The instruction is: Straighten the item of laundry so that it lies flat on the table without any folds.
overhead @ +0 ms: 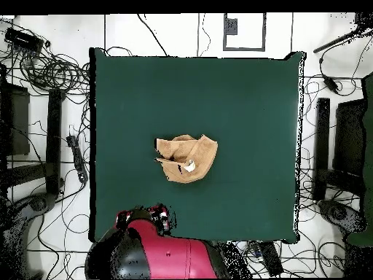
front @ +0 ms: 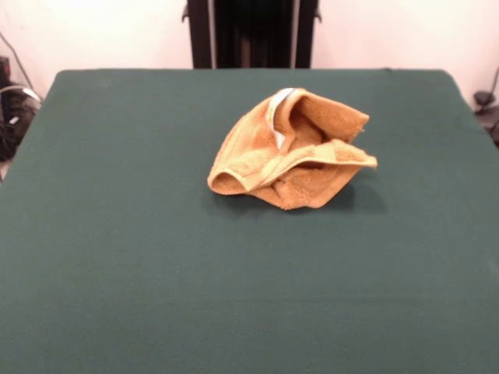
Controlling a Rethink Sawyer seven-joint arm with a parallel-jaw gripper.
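The orange-tan towel [front: 292, 152] lies crumpled in a heap near the middle of the dark green table [front: 117, 257]. Its edges are folded over one another, and a paler band and a small white label show near its top. In the overhead view the towel [overhead: 188, 157] is a bunched, roughly triangular shape on the table [overhead: 248, 95]. The red and black arm [overhead: 156, 255] is drawn back at the robot's side of the table. Its gripper end [overhead: 159, 217] sits at the table's edge, well apart from the towel and touching nothing.
The black pedestal [front: 251, 33] stands behind the table's far edge in the front view. Cables and black stands [overhead: 52, 138] lie on the floor around the table on all sides.
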